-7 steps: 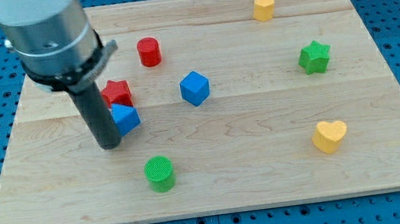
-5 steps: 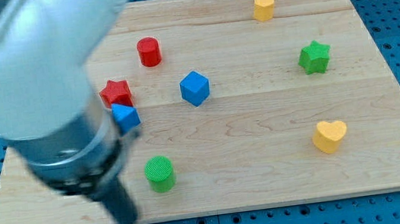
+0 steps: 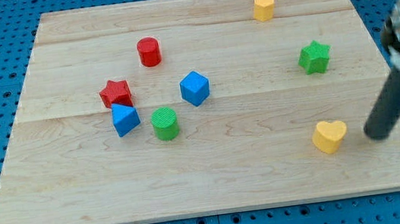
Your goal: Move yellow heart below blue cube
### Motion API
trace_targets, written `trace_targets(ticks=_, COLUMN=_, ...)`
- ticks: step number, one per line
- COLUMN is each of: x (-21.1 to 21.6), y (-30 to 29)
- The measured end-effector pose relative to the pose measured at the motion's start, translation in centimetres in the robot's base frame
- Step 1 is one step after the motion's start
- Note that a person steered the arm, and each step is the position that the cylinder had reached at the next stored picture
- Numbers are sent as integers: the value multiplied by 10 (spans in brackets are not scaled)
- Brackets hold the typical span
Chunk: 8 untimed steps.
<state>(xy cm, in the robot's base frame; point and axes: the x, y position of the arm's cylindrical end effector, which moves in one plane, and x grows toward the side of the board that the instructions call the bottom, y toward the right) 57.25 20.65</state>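
The yellow heart [image 3: 330, 136] lies on the wooden board [image 3: 269, 172] at the view's lower right. The blue cube [image 3: 195, 88] sits near the board's middle, left of centre. My tip [image 3: 376, 135] rests on the board just right of the yellow heart, a small gap apart. The rod rises toward the view's upper right.
A green cylinder [image 3: 165, 124] stands below and left of the blue cube. A second blue block [image 3: 125, 119] and a red star [image 3: 116, 94] lie further left. A red cylinder [image 3: 149, 52], a yellow block [image 3: 264, 6] and a green star [image 3: 315, 57] lie further up.
The arm has swung from the board's left side to the right side, beside the yellow heart. The green cylinder has moved up and right, close to the blue blocks.
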Motion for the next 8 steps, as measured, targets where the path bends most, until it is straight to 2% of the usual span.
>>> trace_targets(ticks=1, x=-26, y=-84)
trace_targets(ticks=2, x=-63, y=-95)
trace_targets(ticks=3, x=-7, y=-66)
trace_targets(ticks=4, x=-8, y=-22)
trace_targets(ticks=5, x=-71, y=-62)
trace_targets(ticks=6, x=-49, y=-156)
trace_targets(ticks=7, x=-9, y=-96)
trace_targets(ticks=8, x=32, y=-203)
